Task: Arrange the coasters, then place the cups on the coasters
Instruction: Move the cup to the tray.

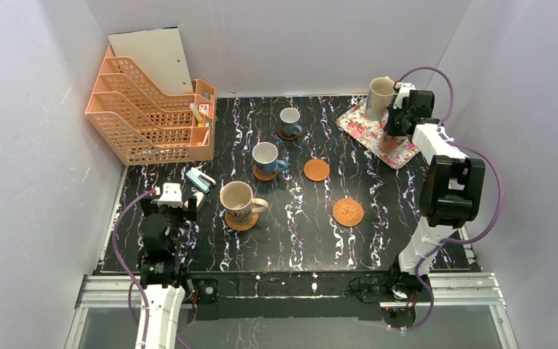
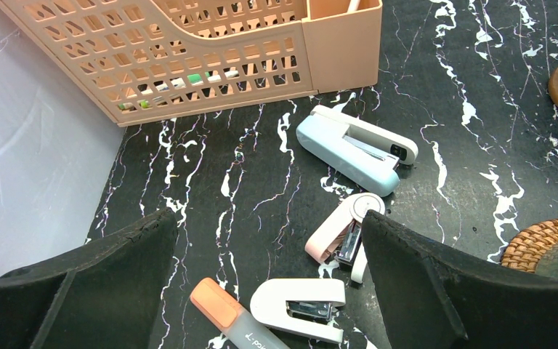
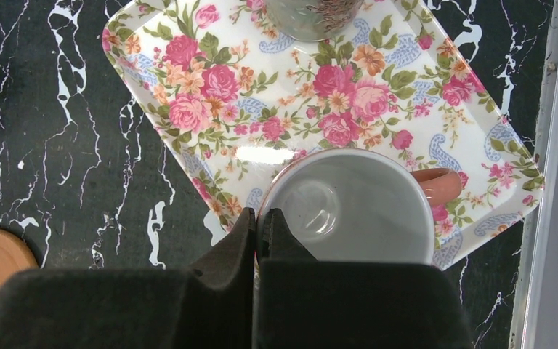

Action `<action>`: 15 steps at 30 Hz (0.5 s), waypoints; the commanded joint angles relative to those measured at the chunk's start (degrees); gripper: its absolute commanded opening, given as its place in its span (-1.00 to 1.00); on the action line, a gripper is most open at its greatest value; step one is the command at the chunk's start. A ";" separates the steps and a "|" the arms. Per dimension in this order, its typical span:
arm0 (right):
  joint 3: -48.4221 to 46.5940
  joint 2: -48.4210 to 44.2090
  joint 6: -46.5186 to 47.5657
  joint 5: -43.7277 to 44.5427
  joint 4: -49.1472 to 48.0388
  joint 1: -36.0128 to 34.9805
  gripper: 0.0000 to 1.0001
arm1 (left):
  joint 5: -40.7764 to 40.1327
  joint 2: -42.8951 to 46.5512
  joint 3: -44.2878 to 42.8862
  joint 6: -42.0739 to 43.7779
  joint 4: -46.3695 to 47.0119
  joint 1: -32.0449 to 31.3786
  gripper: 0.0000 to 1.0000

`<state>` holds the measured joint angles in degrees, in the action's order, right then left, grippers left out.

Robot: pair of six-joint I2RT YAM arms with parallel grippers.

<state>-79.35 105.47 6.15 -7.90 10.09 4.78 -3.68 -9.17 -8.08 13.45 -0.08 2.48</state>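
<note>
My right gripper (image 3: 265, 218) is shut on the rim of the small brownish-orange cup (image 3: 349, 203), one finger inside its white bowl and one outside, over the near corner of the floral tray (image 3: 211, 94). A beige cup (image 1: 381, 94) stands on the tray's far end. Three cups sit on coasters: a small blue cup (image 1: 289, 120), a blue cup (image 1: 266, 156) and a beige cup (image 1: 237, 200). A wood coaster (image 1: 317, 170) and a wicker coaster (image 1: 348, 212) lie bare. My left gripper (image 2: 269, 240) hangs open and holds nothing at the near left.
An orange plastic file rack (image 1: 149, 109) fills the back left corner. Below my left gripper lie a blue stapler (image 2: 352, 149), a pink stapler (image 2: 341, 229), a white stapler (image 2: 301, 305) and an orange-capped marker (image 2: 225, 309). White walls close in three sides.
</note>
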 commanded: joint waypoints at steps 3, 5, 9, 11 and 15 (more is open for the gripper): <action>-2.98 0.40 1.39 -0.84 -1.92 -0.77 -0.73 | -0.59 -0.24 0.14 -0.04 0.52 0.24 0.92; -3.19 0.47 1.51 -0.97 -1.57 -0.87 -0.55 | -0.40 -0.24 0.17 -0.01 0.59 0.20 0.92; -3.09 0.06 1.64 -1.17 -1.61 -0.96 -0.20 | -0.72 -0.41 0.08 -0.05 0.66 0.24 0.92; -3.11 -0.49 1.56 -1.67 -1.56 -0.95 -0.06 | -0.56 -0.38 0.16 -0.02 0.62 0.29 0.92; -3.19 -2.11 1.62 -2.69 -1.14 -0.96 0.14 | -0.78 -0.41 0.08 -0.07 0.61 0.24 0.92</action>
<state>-79.75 105.62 7.57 -8.97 10.22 3.86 -3.70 -9.19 -8.08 13.45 -0.08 2.48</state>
